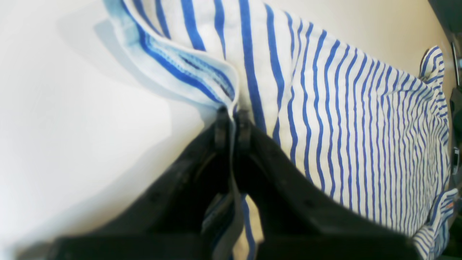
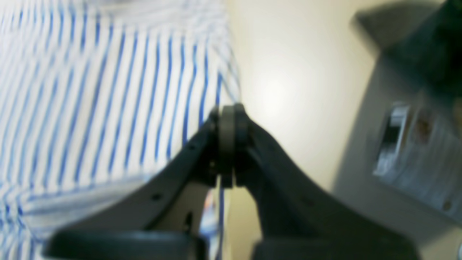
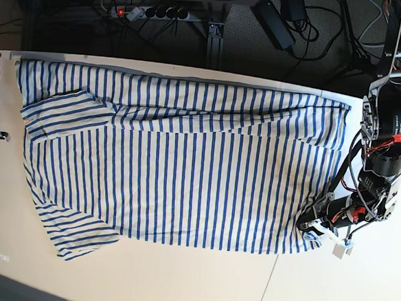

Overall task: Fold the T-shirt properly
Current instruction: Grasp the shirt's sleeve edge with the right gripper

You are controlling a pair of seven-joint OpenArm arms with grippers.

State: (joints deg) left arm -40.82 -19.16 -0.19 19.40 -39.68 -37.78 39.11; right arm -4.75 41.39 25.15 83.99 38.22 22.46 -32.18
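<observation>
2 jaws pinched: my left gripper [image 1: 232, 117] clamps the T-shirt [image 3: 185, 177] hem at 4 o'clock; the right gripper [image 2: 228, 112] looks closed on nothing. I'd grip the cloth with both, then lift evenly, keeping the cloth taut.

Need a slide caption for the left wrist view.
Left end effector shut on the striped T-shirt hem, lifting its edge.

Right claw [image 2: 227, 122] pinched shut but empty above striped T-shirt [image 2: 108, 101] edge.
</observation>
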